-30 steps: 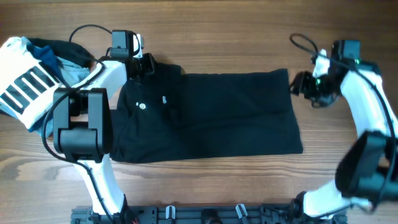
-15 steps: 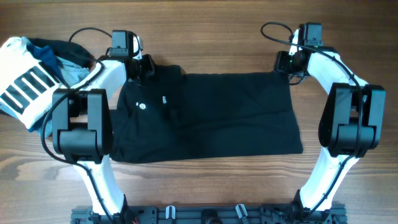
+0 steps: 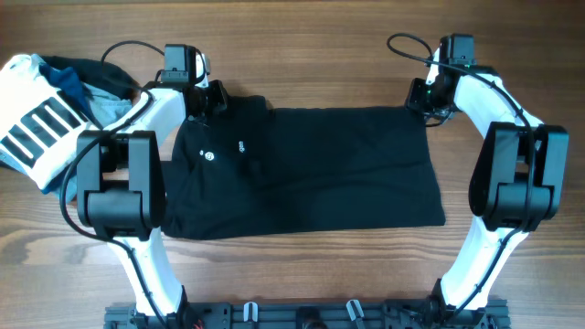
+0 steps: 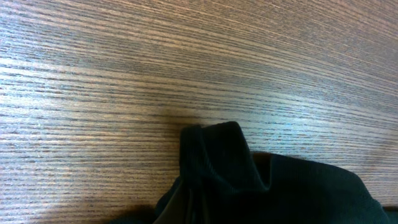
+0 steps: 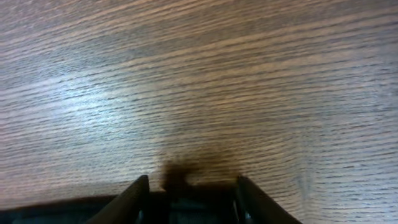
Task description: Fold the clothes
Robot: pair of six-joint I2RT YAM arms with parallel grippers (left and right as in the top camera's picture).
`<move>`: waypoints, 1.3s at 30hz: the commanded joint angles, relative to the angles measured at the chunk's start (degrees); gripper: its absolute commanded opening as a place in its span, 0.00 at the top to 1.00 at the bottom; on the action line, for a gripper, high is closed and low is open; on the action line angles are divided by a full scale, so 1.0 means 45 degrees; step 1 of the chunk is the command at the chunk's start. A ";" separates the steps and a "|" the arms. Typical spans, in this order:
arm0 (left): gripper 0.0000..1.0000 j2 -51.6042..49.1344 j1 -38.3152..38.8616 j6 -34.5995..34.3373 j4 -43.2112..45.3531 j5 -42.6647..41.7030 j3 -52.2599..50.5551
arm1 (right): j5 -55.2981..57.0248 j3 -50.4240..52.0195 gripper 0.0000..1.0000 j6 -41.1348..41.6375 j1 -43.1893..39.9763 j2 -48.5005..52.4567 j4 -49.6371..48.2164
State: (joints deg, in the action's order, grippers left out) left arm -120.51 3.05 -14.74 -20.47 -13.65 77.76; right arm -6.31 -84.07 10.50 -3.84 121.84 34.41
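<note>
The clothes, a black collared shirt (image 3: 311,169) with a small white chest logo, lie spread flat on the wooden table. My left gripper (image 3: 203,99) sits at the shirt's far left corner, shut on a pinched-up fold of black fabric (image 4: 217,162); that fabric hides its fingers in the left wrist view. Over at the far right corner, my right gripper (image 3: 423,99) rests low on the table. Its fingers (image 5: 140,190) stand apart around the shirt's edge (image 5: 74,210), and dark fabric lies between them.
A white garment with black stripes (image 3: 37,123) lies at the far left, with light-blue and navy garments (image 3: 91,87) behind it. Cables loop above each wrist (image 3: 411,44). A metal rail (image 3: 302,315) runs along the front edge.
My right arm has swung in from beyond the shirt's right side to its far right corner, and its jaws have narrowed. The left arm and the shirt have stayed put.
</note>
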 commanded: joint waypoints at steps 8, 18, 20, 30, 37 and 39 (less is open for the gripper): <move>0.96 0.1083 -0.0112 -0.0160 -0.0282 -0.0719 0.0000 | -0.0238 -0.0029 0.96 0.0248 0.0005 0.0131 0.0155; 0.96 0.4022 -0.0277 -0.0209 -0.6047 -0.0719 0.0000 | 0.1574 -0.0651 0.96 0.0364 -0.0058 -0.1919 0.4211; 0.96 0.4070 -0.0491 -0.0204 -0.7781 -0.0724 0.0000 | 0.2132 -0.0651 0.96 0.0379 -0.0248 -0.2045 0.5391; 0.96 0.4357 -0.1491 0.0010 -1.1312 -0.0733 0.0000 | 0.2254 -0.0646 0.96 -0.0685 -0.0962 -0.2055 0.8242; 0.96 0.5615 -0.1486 0.0233 -1.1948 -0.0670 -0.0005 | 0.2074 -0.0646 0.96 -0.1005 -0.0967 -0.2050 1.0205; 0.96 0.5591 -0.1486 0.0233 -1.2269 -0.0680 -0.0151 | 0.2074 -0.0617 0.96 -0.1015 -0.0967 -0.2050 1.0418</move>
State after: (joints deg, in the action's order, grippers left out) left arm -96.16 -3.14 -15.07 -74.15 -16.45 77.84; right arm 1.78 -86.32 7.18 -7.99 113.89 80.53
